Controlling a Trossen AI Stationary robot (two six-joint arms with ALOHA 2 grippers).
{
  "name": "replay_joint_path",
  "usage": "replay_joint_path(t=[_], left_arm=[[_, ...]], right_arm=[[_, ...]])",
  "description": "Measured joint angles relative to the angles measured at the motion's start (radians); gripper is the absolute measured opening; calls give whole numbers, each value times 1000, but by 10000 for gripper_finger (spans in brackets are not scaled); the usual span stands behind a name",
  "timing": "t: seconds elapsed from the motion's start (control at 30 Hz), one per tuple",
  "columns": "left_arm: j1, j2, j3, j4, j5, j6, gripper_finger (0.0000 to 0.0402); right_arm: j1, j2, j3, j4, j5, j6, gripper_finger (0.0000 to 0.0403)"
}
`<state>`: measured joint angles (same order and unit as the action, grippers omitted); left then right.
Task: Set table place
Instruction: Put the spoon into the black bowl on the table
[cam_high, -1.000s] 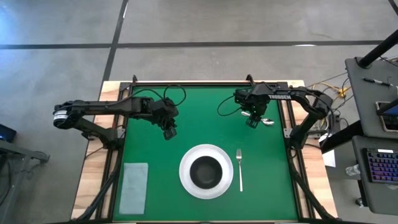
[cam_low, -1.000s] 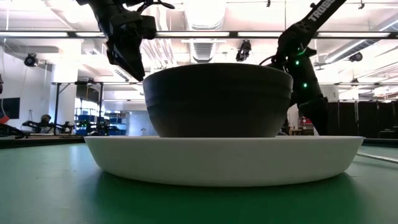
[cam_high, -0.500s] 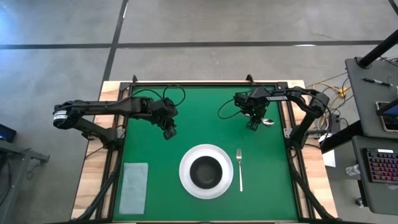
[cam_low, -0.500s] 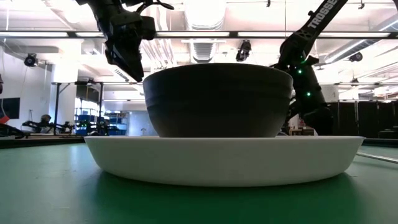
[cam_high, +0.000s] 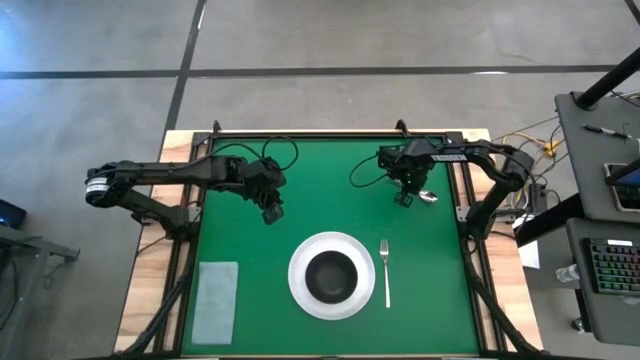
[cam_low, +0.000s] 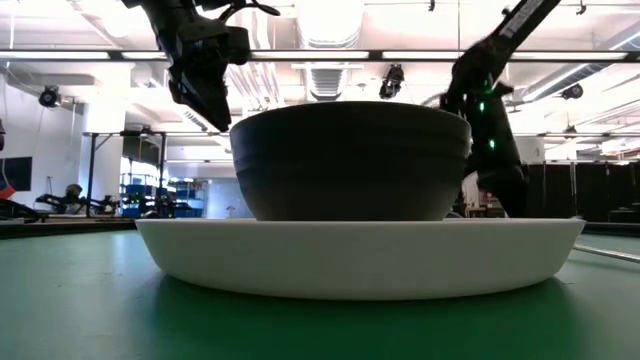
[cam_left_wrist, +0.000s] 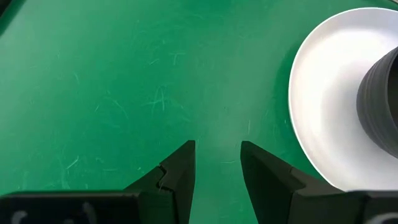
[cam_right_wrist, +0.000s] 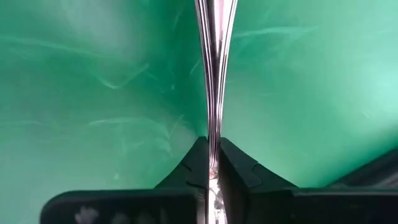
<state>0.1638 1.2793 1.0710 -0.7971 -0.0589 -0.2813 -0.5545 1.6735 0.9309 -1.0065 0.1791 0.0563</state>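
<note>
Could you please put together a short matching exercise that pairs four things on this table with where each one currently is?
Things:
1. bowl
2. fork
3. spoon
4. napkin

Places:
A. at the table's front left corner
B. clamped in the right end effector near the table's far right side
C. flat on the green top, just right of the plate
D. sitting in the middle of the plate

Pairs: 1-D, 2-C, 3-B, 4-A
</note>
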Motion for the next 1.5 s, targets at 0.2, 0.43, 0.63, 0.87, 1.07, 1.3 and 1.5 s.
replay_joint_path(t=[0.2, 0.43, 0.63, 0.87, 1.07, 1.3, 1.5], left_arm=[[0, -2, 0, -8, -13, 35, 114], [0, -40, 1, -9, -74, 54, 114], [0, -133, 1, -8, -84, 44, 114], [-9, -267, 1, -43, -89, -62, 114], [-62, -382, -19, -167, -92, -175, 114], [-175, -511, -105, -181, -100, -325, 114], [-251, -571, -180, -153, -105, -369, 114]], right_arm=[[69, -117, 73, -35, -105, 63, 10], [263, -187, 243, -36, -161, 146, 9], [416, -133, 430, -29, -161, 234, 10], [514, -6, 594, -21, -161, 262, 11], [589, 58, 624, 72, -217, 254, 12], [659, 64, 619, 154, -200, 344, 12], [750, 80, 621, 259, -192, 449, 13]])
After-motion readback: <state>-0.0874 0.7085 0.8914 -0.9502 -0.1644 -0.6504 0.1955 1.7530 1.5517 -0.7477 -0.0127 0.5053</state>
